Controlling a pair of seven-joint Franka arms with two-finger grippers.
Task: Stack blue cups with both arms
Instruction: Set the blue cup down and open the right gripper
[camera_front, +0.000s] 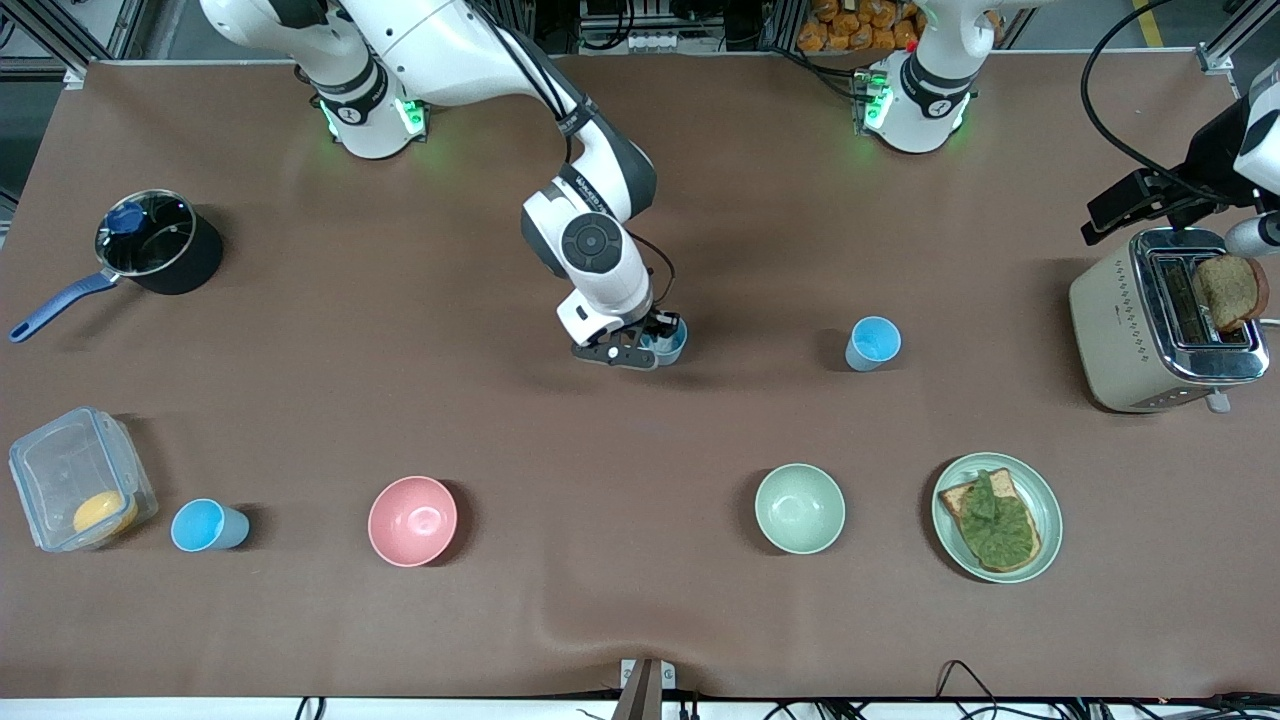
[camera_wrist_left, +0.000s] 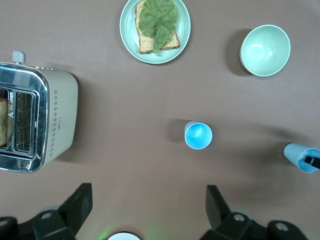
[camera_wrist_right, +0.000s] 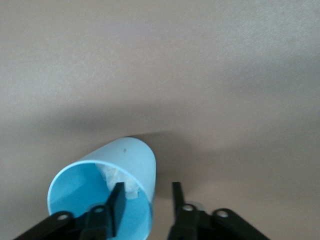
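At mid-table our right gripper (camera_front: 652, 345) straddles the paler cup's (camera_front: 672, 341) rim, fingers parted, so next we need the open-jawed left gripper (camera_wrist_left: 148, 210) on the sky-blue cup (camera_front: 873, 343).

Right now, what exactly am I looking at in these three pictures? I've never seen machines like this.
Two white robot arms, the right arm and the left arm, stand at a brown table. The wide picture comes from a high camera facing them. The other two come from cameras on each arm's wrist. The right tool is down at a blue cup with a white lump inside, open, with one finger inside the rim and one outside. The left tool hangs open near the toaster, waiting. Also there: a second blue cup, a third blue cup, a pink bowl, a green bowl, a plate of toast with greens, a pot and a clear box.
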